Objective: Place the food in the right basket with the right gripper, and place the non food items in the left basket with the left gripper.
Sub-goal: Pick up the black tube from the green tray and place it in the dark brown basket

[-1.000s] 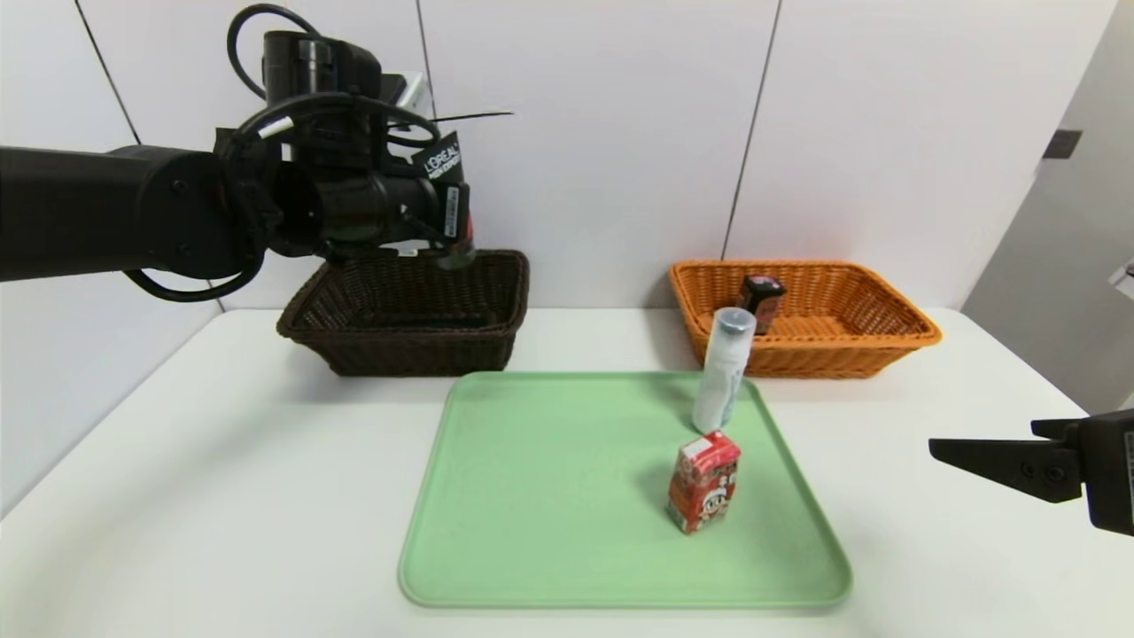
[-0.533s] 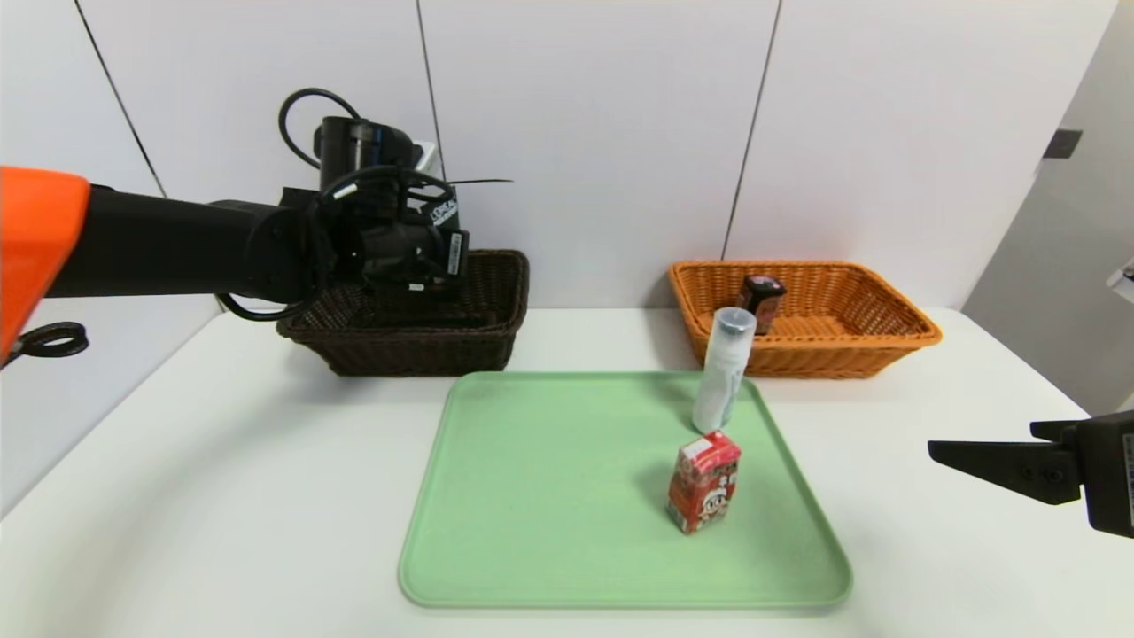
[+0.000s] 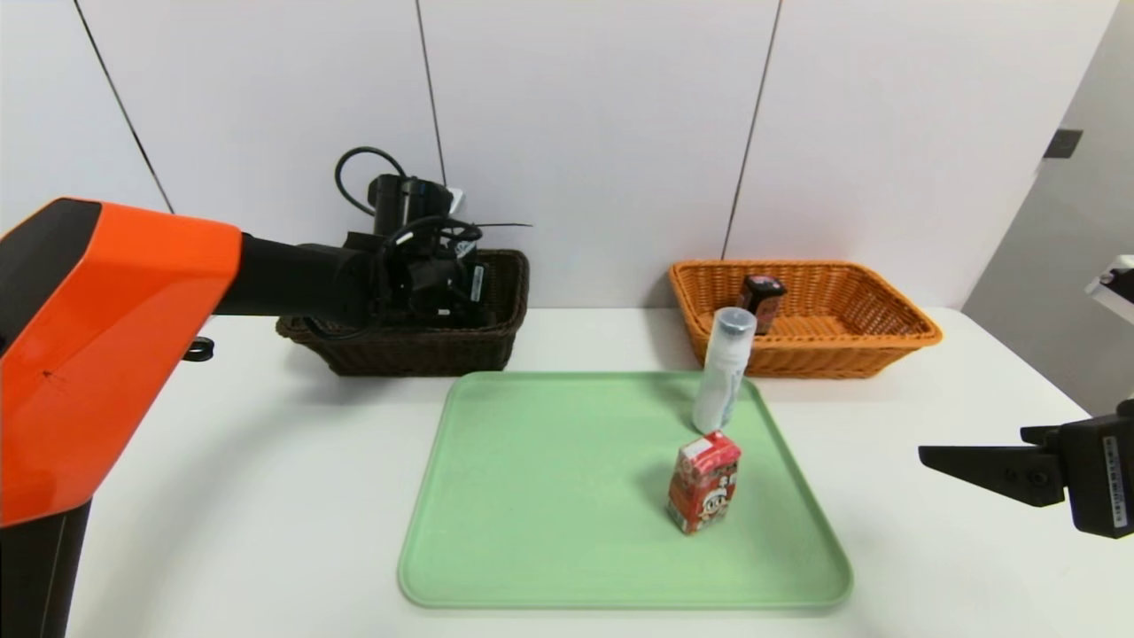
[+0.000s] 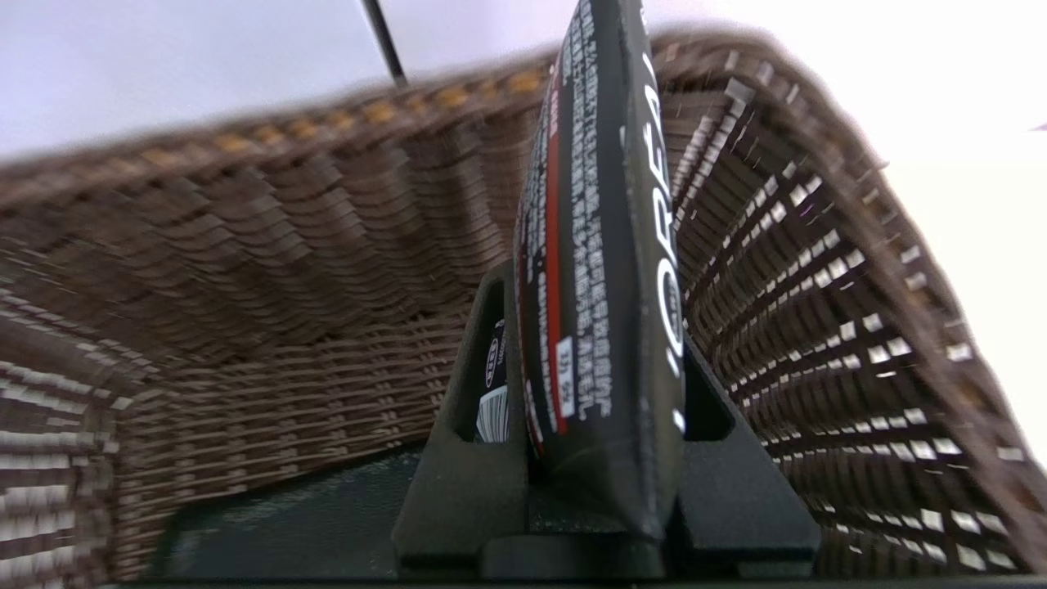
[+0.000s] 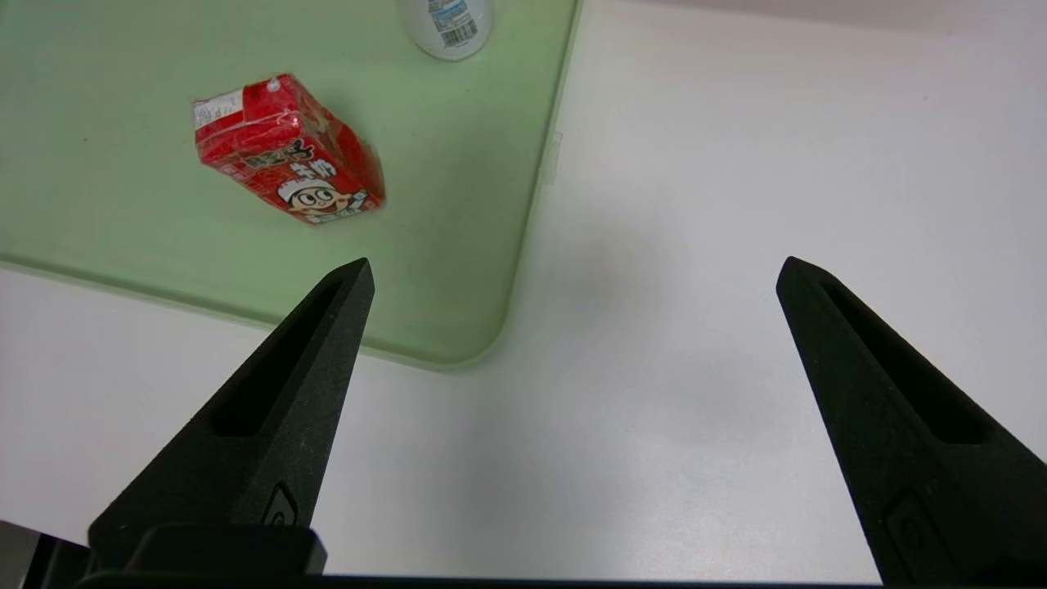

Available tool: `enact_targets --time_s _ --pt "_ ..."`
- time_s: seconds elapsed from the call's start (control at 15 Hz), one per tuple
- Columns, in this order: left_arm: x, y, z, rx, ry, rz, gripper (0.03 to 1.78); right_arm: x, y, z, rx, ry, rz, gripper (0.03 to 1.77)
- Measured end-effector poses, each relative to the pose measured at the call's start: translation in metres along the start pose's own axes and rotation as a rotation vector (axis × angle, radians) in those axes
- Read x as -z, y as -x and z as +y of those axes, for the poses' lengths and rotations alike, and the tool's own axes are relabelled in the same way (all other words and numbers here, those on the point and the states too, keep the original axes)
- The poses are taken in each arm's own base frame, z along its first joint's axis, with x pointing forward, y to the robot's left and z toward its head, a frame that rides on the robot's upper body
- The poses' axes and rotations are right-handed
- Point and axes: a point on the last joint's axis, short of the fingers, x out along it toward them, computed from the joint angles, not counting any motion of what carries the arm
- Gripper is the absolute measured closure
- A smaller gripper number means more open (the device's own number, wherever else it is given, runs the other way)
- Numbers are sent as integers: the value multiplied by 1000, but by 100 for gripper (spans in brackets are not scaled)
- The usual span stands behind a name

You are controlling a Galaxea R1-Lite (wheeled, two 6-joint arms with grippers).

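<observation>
Dark brown wicker left basket (image 3: 416,341), far left on the desk (image 3: 266,461): left claw (image 4: 601,458) inside it, clenched on the black L'Oreal tube (image 4: 605,270). Right claw (image 5: 572,278) spread wide, holding nothing, near right. Red carton (image 3: 703,481) and white bottle (image 3: 724,370) stand on the green tray (image 3: 549,532).

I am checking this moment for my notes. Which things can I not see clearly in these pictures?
- Left gripper and black tube: hidden in the head view by the arm's own wrist.
- Dark brown basket: its floor is blurred in the left wrist view.
- White bottle: cut off by the right wrist view's edge.
</observation>
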Motion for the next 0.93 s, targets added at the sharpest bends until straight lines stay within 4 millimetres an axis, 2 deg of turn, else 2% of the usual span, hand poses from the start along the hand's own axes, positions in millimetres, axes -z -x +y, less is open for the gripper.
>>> enact_targets --time_s 0.27,0.33,0.53,0.67,0.93 --pt "13 -13 -1 -1 0 30 144 -5 -5 1 -7 -4 -45 10" --pt "14 -14 -2 -1 -1 34 137 -5 -6 1 -8 -5 -48 10" --pt "16 -16 -2 0 -2 44 96 -4 -9 1 -8 -5 -40 10" --pt "15 -13 -1 -2 -6 42 77 -4 -9 1 -8 -5 -38 10" --pt "6 6 4 -10 -5 27 50 -4 -9 1 -9 -5 -39 10"
